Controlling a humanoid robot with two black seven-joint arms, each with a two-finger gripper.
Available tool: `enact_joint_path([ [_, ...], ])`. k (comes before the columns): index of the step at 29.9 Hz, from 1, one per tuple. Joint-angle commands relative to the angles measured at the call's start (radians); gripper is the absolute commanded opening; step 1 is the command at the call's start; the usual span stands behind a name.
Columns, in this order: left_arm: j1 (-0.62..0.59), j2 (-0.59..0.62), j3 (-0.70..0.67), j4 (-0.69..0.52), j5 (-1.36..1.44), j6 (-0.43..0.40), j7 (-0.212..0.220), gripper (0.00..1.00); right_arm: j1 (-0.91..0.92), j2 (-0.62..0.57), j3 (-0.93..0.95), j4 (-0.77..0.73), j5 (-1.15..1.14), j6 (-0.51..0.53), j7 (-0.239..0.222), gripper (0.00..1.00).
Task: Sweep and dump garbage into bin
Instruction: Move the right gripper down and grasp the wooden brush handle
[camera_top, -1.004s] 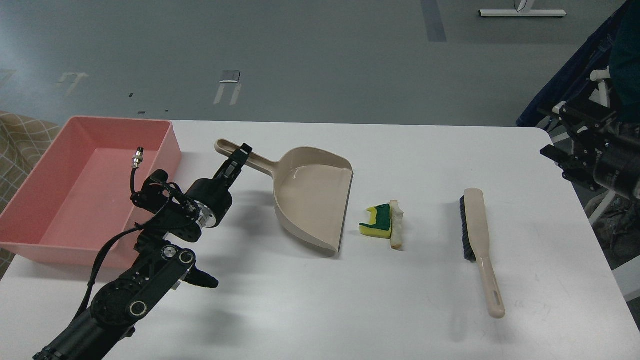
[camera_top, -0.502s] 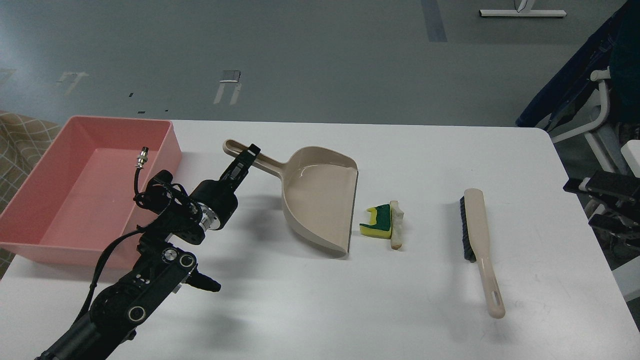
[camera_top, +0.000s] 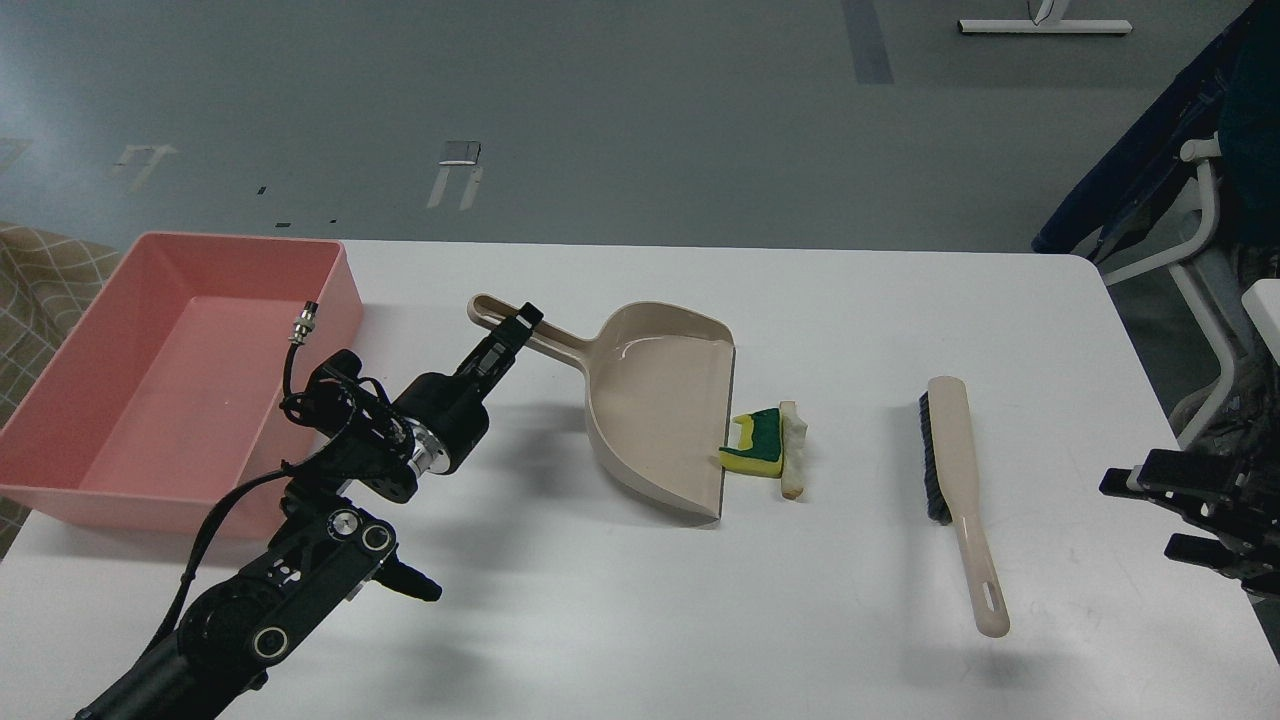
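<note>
My left gripper (camera_top: 518, 331) is shut on the handle of the beige dustpan (camera_top: 660, 405), whose open lip touches the garbage. The garbage is a yellow sponge piece with a green top (camera_top: 757, 445) and a whitish stick-like piece (camera_top: 793, 448) lying side by side on the white table (camera_top: 760, 620). The pink bin (camera_top: 150, 370) stands at the table's left end, behind my left arm. My right gripper (camera_top: 1135, 515) comes in at the right edge, open and empty, right of the brush.
A beige brush with black bristles (camera_top: 955, 490) lies on the table right of the garbage, handle toward me. A cable plug (camera_top: 303, 323) sticks up from my left arm near the bin's wall. A chair frame (camera_top: 1200, 250) stands beyond the table's right edge.
My left gripper has slid the dustpan to the right until its lip reached the sponge piece. My right gripper has come down at the right edge.
</note>
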Motion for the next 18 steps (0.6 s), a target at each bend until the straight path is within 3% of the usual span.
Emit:
enact_joint_path([
  [1,0.004,0.003,0.0,-0.001,0.001,0.001,-0.002,0.0,0.007,0.023,-0.002,0.0,-0.002,0.0,-0.031,0.97],
  [11,0.006,-0.001,-0.002,-0.01,0.001,0.001,-0.005,0.0,0.029,0.158,-0.002,-0.002,-0.034,-0.002,-0.126,0.96],
  [18,0.007,-0.007,-0.002,-0.012,0.001,0.001,-0.007,0.0,0.044,0.23,-0.002,-0.002,-0.1,-0.002,-0.146,0.96],
])
